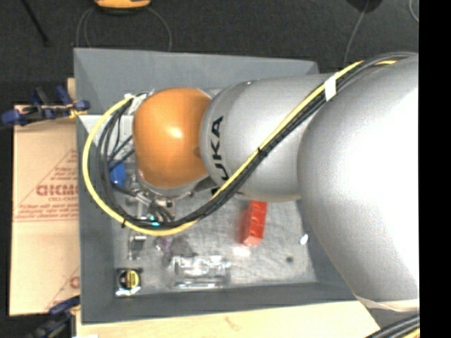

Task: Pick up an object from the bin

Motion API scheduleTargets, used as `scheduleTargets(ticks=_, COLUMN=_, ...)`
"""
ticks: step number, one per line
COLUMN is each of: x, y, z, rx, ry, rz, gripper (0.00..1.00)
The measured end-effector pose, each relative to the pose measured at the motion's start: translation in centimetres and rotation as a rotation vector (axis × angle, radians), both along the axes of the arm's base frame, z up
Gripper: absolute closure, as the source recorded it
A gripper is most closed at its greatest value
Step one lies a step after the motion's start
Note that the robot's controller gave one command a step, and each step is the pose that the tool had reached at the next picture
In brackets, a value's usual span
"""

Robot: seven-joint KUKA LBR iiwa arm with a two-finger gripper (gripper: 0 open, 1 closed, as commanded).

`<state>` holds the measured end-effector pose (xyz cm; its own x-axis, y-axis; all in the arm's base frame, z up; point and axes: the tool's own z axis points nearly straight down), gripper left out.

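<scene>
From the right the big silver arm (296, 139) leans across the grey bin (197, 60), its orange cover (169, 136) hanging over the bin's left half with the gripper (151, 213) low beneath it. Near the gripper, toward the bin's front wall, lie a small dark metal piece (135, 244) and a clear plastic package (200, 270). A round yellow-and-black thing (128, 279) sits in the front left corner, and a red block (254, 222) lies well off to the right.

Bin (91, 259) entered by arm (282, 153) from right; wrist end held over bin's left half. Block (254, 222) laid right of wrist end, near bin's middle, tilted. Packet (201, 270) laid along lower wall, down-left of block, well apart. Disc (128, 279) set in lower left corner, left of packet, apart from it. Scrap (169, 246) laid between wrist end and packet.
</scene>
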<state>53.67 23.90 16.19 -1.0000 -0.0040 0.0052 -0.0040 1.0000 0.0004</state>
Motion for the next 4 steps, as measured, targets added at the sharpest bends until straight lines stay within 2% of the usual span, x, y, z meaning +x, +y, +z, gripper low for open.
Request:
scheduleTargets(ticks=1, x=3.6, y=-7.9, z=-9.1, rx=0.005, ry=-0.014, rz=0.044, gripper=0.00)
scheduleTargets(ticks=2, x=-3.2, y=-9.6, z=0.8, rx=0.002, ry=-0.011, rz=0.027, gripper=0.00)
scheduleTargets(ticks=3, x=-4.6, y=-7.1, z=-7.6, rx=-0.001, ry=0.001, rz=-0.075, gripper=0.00)
scheduleTargets(ticks=4, x=-2.6, y=-10.7, z=-8.8, rx=0.008, ry=-0.013, rz=-0.126, gripper=0.00)
